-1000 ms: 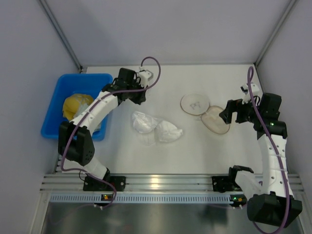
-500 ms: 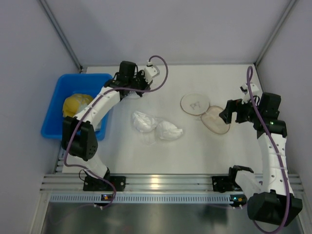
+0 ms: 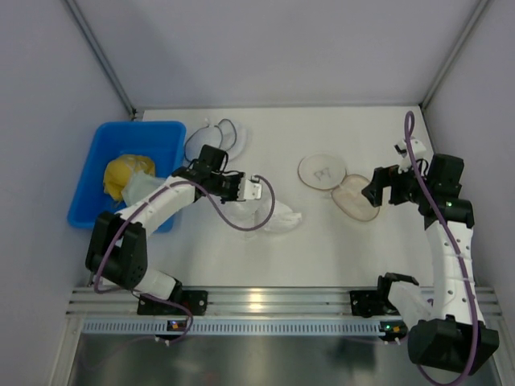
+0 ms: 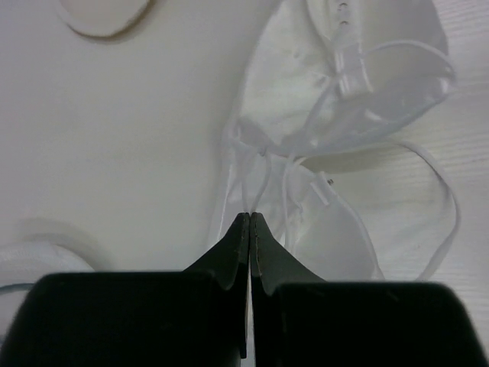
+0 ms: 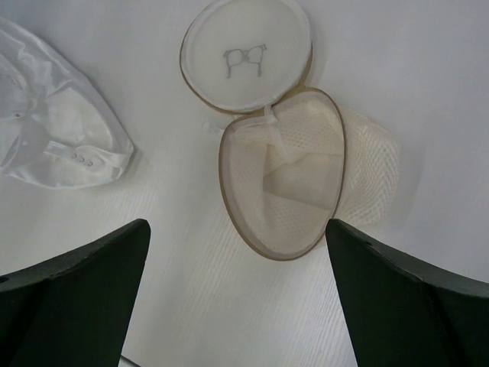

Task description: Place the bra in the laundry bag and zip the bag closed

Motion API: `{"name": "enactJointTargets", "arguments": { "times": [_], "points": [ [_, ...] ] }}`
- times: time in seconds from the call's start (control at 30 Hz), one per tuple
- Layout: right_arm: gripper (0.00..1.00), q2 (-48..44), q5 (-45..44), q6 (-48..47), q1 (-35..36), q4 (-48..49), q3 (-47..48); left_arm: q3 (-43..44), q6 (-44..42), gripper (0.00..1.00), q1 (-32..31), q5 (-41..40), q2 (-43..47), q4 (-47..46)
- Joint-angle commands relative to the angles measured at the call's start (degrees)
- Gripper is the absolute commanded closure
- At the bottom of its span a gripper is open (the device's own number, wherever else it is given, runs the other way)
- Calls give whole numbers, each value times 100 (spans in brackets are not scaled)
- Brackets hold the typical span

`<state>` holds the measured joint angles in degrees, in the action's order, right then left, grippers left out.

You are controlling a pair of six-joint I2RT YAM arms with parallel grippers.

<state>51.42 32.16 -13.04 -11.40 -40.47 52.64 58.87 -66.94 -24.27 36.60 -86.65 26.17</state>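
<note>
Left gripper (image 4: pixel 250 218) swung from rear down to above bra (image 3: pixel 282 219) at centre. Fingers closed, tips above straps (image 4: pixel 263 164), nothing clearly gripped. Right gripper (image 5: pixel 237 225) gaped wide above open laundry bag (image 5: pixel 283 183). Risk: shut tips snagging straps, dragging bra off

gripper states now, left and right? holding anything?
Left gripper: closed, above the bra straps; pinching one or not, cannot tell.
Right gripper: open, empty, above the laundry bag.
</note>
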Motion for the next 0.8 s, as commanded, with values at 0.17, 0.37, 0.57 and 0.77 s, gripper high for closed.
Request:
{"name": "enactJointTargets", "arguments": {
  "times": [0.17, 0.37, 0.57, 0.77],
  "points": [
    [1, 245, 957, -234, -73, -373, 45, -834, -2332, 94, -403, 182, 641, 301],
    [1, 360, 906, -313, 208, -321, -17, -597, -2088, 80, -500, 41, 386, 301],
    [1, 947, 555, -551, 849, -392, 9, -350, -1388, 60, -491, -171, 604, 828],
    [5, 1641, 414, -410, 1824, -93, -8, 343, 2597, 54, -254, -364, 1018, 775]
  ]
}}
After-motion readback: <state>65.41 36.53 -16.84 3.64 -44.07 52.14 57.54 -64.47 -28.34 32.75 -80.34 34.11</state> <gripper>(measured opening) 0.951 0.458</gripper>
